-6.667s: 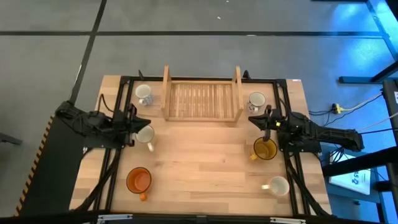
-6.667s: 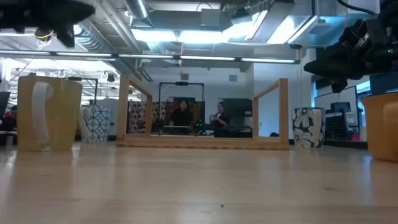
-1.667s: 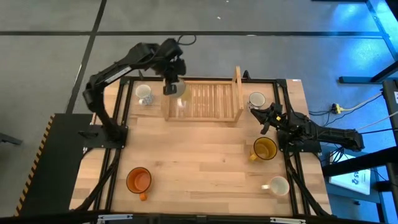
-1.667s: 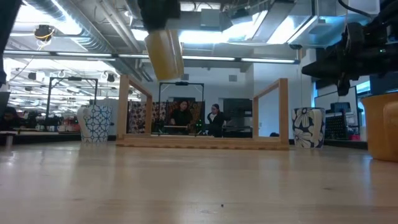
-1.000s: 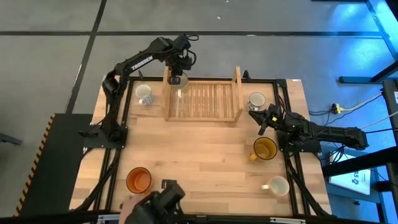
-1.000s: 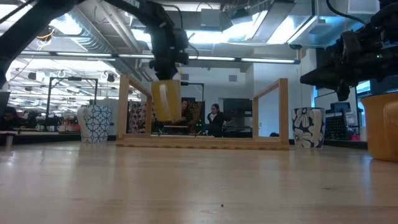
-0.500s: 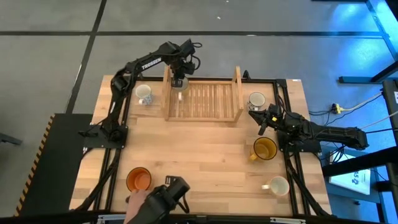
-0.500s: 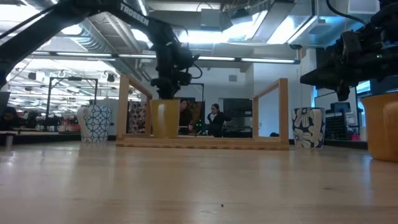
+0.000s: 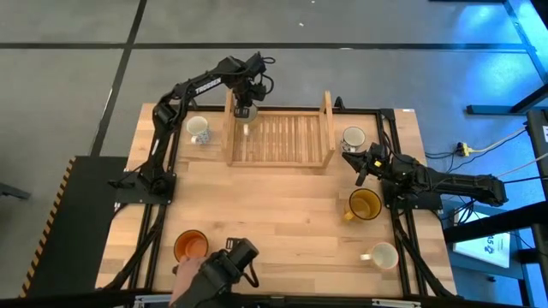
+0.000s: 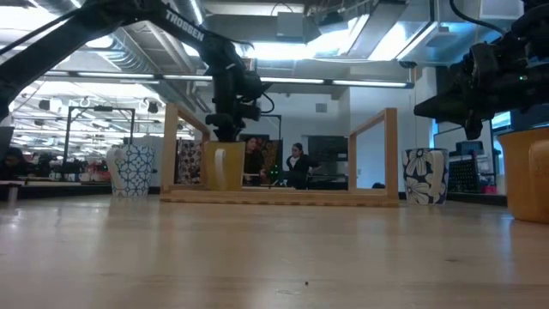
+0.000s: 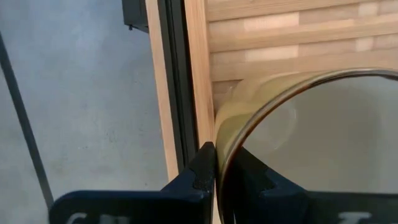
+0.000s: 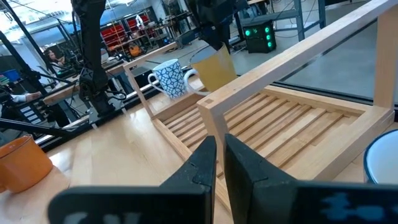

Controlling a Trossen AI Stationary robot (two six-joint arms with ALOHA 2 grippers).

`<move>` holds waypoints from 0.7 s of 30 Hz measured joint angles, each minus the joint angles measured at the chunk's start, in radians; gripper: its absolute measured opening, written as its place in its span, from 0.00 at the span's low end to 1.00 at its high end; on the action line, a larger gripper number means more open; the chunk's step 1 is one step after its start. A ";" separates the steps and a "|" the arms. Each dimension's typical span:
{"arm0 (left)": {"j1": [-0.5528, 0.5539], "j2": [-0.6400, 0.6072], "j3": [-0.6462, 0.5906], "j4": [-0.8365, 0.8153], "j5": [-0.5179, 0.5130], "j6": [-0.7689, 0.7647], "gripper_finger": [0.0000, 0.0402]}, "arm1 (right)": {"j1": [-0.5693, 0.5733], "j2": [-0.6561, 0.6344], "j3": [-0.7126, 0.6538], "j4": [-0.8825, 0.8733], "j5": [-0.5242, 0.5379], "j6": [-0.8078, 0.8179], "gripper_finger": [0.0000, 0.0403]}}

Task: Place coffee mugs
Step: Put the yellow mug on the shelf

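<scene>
Left gripper (image 9: 245,109) is clamped on the rim of the cream mug (image 10: 223,166), which I see standing upright on the slats at the far left corner of the wooden rack (image 9: 278,139). Right gripper (image 9: 354,162) hovers near the patterned mug (image 9: 353,137) beside the rack's right end, its fingers almost together and empty. On my table (image 9: 282,222), the amber mug (image 9: 364,204) and orange mug (image 9: 190,246) stand well apart.
</scene>
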 joint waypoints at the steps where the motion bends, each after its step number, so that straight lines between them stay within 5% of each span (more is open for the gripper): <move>1: 0.002 -0.001 -0.004 0.000 0.002 0.000 0.04 | 0.000 0.000 0.000 0.000 0.001 0.000 0.05; 21: -0.008 -0.020 -0.010 0.041 -0.034 -0.013 0.25 | 0.000 0.000 0.000 0.000 0.000 0.000 0.05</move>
